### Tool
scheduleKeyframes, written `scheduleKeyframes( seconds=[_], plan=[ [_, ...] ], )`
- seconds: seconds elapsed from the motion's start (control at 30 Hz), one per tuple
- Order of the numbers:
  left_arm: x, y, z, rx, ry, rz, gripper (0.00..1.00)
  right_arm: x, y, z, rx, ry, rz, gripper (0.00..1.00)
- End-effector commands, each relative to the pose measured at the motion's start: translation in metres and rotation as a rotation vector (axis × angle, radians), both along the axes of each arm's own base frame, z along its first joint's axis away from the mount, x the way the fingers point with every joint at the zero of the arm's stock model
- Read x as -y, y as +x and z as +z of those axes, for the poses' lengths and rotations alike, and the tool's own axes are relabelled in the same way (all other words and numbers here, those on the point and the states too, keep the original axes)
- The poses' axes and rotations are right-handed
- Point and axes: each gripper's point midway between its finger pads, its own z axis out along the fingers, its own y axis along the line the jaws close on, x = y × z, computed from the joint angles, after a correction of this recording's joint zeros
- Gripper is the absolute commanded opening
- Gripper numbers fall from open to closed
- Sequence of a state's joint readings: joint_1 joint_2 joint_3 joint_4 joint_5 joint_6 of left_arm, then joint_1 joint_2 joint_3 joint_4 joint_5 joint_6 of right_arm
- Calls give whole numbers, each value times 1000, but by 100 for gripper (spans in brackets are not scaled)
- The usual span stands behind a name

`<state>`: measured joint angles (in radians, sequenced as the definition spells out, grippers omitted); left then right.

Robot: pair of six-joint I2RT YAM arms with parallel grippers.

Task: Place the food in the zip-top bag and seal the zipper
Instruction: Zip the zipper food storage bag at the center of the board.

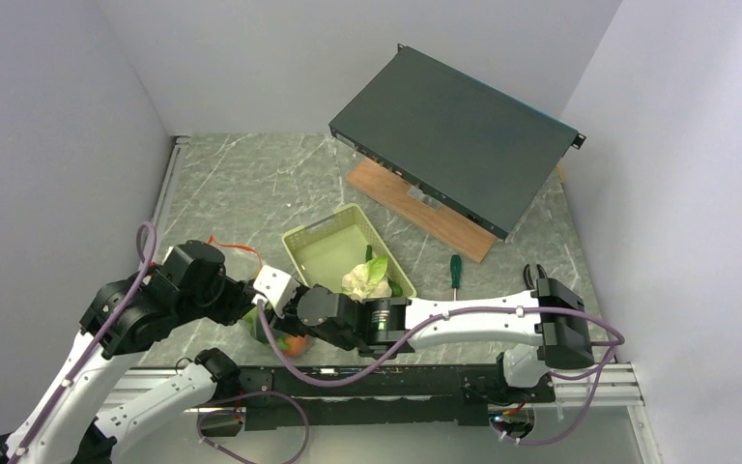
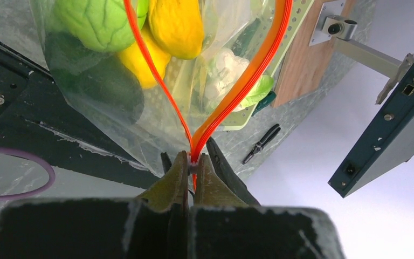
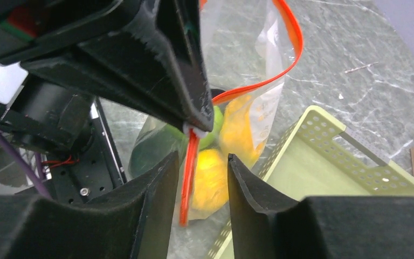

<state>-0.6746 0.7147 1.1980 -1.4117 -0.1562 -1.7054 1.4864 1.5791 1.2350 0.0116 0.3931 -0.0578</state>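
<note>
Bag (image 2: 102,108) first: clear and floppy, it fills the upper half of the L wrist view. In the top view it's low centre-left, by the dark rail, mostly hidden by my arms. Inside: green pepper (image 2: 94,21) top left, two yellow bits (image 2: 175,24) beside it. Zipper strip (image 2: 248,75) gapes in a wide V, so the mouth's unsealed. L pincer (image 2: 193,162), bottom centre, is clamped tight on the strip's end where the V meets. R pincer (image 3: 202,162) is approx half open w/ nothing held; the strip hangs btwn its fingers.

Step, as I judge it: close R on both strip halves right beside L's grip, then slide away w/ L anchoring. Keep the halves lined up, bag taut, no plastic folded in. But the cauliflower (image 1: 367,277) sits at the basket's (image 1: 333,253) near corner, outside the bag. Prob stays there during sealing.

Surroundings: pale walls on three sides; grey marbled table (image 1: 242,184); dark metal box (image 1: 454,135) upper right over a wood board (image 1: 415,208); screwdriver (image 1: 455,274) and pliers (image 2: 261,143) right of the basket.
</note>
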Motion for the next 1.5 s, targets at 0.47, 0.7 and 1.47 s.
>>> scheduleKeyframes(
  seconds=[0.47, 0.7, 1.47],
  plan=[
    [-62, 18, 11, 95, 270, 189, 0, 22, -1, 13, -49, 116, -3, 0],
    [-101, 36, 35, 212, 513, 227, 0, 37, -7, 3, -96, 133, 3, 0],
    [-172, 82, 36, 103, 955, 295, 0, 51, -2, -5, -84, 139, -29, 0]
  ],
)
